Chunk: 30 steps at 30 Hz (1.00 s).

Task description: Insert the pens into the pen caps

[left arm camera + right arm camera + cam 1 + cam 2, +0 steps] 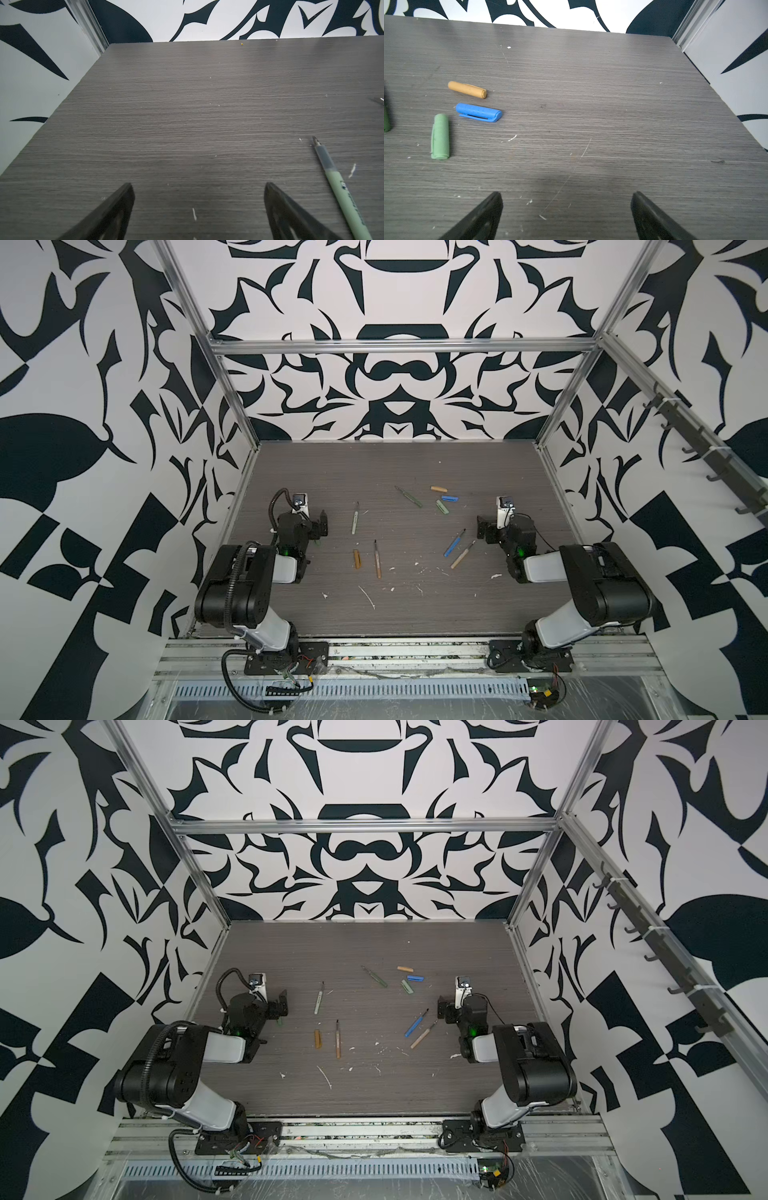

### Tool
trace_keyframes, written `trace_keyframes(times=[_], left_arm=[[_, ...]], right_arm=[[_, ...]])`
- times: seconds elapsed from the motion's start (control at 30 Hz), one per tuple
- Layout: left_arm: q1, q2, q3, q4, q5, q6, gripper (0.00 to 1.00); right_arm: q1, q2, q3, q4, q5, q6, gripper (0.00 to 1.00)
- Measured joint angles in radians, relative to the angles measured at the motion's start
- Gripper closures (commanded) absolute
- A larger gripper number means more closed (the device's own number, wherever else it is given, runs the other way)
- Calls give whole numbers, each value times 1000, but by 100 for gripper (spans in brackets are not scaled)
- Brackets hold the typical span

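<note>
Pale green pen [355,519] lies flat and uncapped on the table [415,464], long axis running front to back, dark tip toward the back wall [395,385]. It sits just beside your left gripper [198,187], on the table-centre side, outside the jaws and not between them. Left arm is nearer. Light green cap [440,137] lies beyond your right gripper [566,195], toward centre, near the blue cap [478,112]. Both pairs of jaws are spread wide, holding nothing. Judgement: left takes pen, right takes cap.

Uncapped pens [355,519], loose caps [449,498] nearby
</note>
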Motion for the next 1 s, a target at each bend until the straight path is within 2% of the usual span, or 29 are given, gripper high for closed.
trace_keyframes(times=[1.0], left_arm=[[0, 0, 0, -1, 0, -4, 1]], right_arm=[[-2, 0, 0, -7, 13, 8, 0]])
